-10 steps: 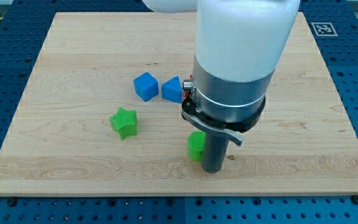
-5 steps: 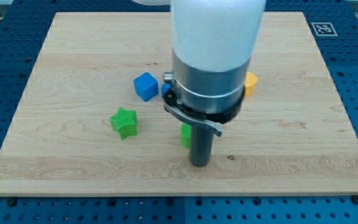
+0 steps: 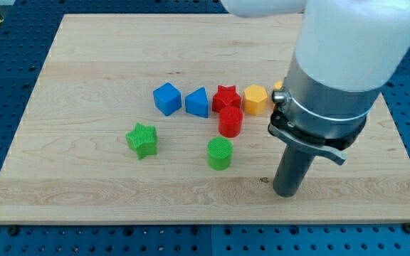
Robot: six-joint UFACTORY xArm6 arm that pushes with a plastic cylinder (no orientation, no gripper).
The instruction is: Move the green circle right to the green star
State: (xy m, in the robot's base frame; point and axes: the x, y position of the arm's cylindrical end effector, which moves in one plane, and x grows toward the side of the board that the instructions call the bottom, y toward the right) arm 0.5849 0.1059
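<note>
The green circle point(image 3: 220, 153) stands on the wooden board point(image 3: 84, 64), a little below its middle. The green star point(image 3: 142, 139) lies to its left, about a hundred pixels away, with bare wood between them. My tip point(image 3: 286, 192) rests on the board to the right of the green circle and slightly lower, apart from it. The wide grey and white arm body above the rod hides the board's upper right part.
A row of blocks lies above the green circle: a blue cube point(image 3: 167, 98), a blue triangle-like block point(image 3: 198, 102), a red star point(image 3: 225, 97), a yellow hexagon point(image 3: 255, 99). A red circle point(image 3: 230, 121) stands just above the green circle.
The green circle slid slightly left with my tip at its right. My tip then moved off to the right, uncovering the red and yellow blocks.
</note>
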